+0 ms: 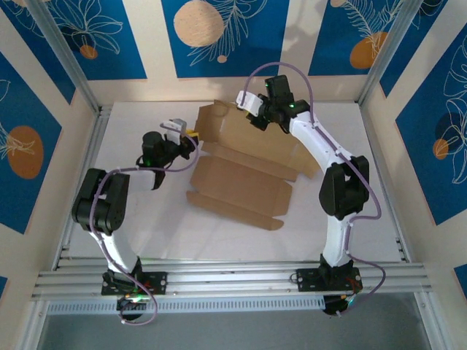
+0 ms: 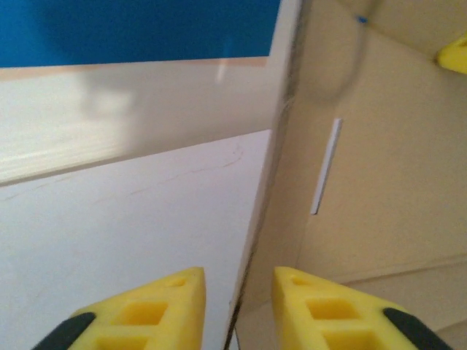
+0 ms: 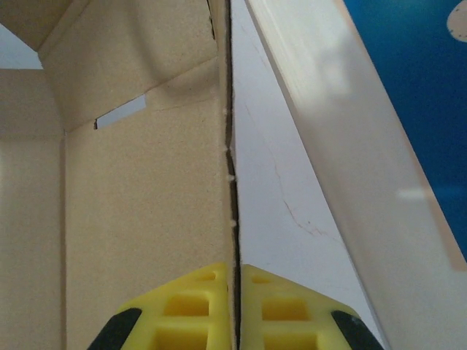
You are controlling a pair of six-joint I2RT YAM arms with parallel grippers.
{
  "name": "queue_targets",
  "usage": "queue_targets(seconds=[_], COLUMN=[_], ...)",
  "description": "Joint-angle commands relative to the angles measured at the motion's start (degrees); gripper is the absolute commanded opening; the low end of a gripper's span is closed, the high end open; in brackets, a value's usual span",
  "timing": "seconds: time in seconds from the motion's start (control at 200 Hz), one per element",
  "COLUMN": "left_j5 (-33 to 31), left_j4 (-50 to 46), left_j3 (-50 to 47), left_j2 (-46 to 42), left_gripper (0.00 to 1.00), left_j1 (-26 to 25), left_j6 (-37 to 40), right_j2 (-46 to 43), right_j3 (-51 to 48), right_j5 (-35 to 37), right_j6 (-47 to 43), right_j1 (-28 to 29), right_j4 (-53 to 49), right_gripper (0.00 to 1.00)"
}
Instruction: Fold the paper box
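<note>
The white table [image 1: 146,226] carries the paper box [image 1: 241,175] at its middle, its near panels flat and its far walls raised. The right gripper [image 3: 235,310] is clamped on an upright far wall, both yellow pads pressed against the cardboard edge. The left gripper [image 2: 237,313] stands parted astride the left wall's edge, its fingers [image 2: 149,317] clear of the card. The top view gives the whole sheet; the wrist views bring out a narrow slot [image 2: 325,168] cut in each wall
</note>
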Motion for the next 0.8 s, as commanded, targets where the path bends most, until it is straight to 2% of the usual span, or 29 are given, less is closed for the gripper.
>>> queue_targets(seconds=[0.0,0.155,0.215,0.275,0.335,0.375,0.435,0.485,0.53,0.59,0.73,0.795], left_j5=[-0.9,-5.0,-8.8,-13.1,-14.7,-12.5,-4.1,3.4,7.0,8.3,7.8,5.8], left_j4=[-1.1,-16.2,-21.9,-27.6,-32.7,-39.3,-48.9,-50.1,-49.4,-48.8,-40.6,-43.9], left_j3=[1.3,7.7,10.0,12.5,15.3,19.7,28.9,33.8,36.6,38.8,39.1,41.2], left_j2=[-3.7,-10.6,-13.9,-17.3,-20.1,-20.7,-18.8,-16.4,-14.3,-12.3,-8.6,-7.3], left_gripper=[0.38,0.4,0.38,0.35,0.34,0.36,0.4,0.47,0.52,0.57,0.62,0.63], left_j1=[1.7,2.2,2.2,2.1,2.2,2.2,2.0,1.1,0.3,-0.2,-0.8,-2.0], left_j6=[-5.0,-11.1,-13.8,-19.3,-25.2,-29.1,-32.2,-36.5,-40.8,-47.1,-64.4,-69.0], right_j2=[-4.3,-4.8,-4.8,-4.7,-4.7,-4.8,-4.8,-4.9,-5.0,-5.0,-5.6,-5.9], right_j3=[2.1,1.5,1.5,1.5,1.5,1.3,1.0,0.9,1.0,1.0,1.0,1.2], right_j5=[-3.0,5.0,8.2,10.1,11.8,12.8,14.0,14.3,13.9,13.4,12.7,12.6], right_j6=[1.6,0.4,0.7,1.2,1.5,1.6,1.5,1.6,1.6,1.5,1.4,1.7], right_j1=[-0.4,0.8,1.3,1.9,2.6,3.0,3.7,4.3,4.5,4.9,5.1,5.2], right_j4=[-0.2,4.3,6.6,8.0,9.0,9.5,10.3,10.3,10.1,9.3,9.1,9.2], right_gripper=[0.04,0.01,0.0,0.0,0.0,0.0,0.0,0.0,0.0,0.01,0.01,0.0])
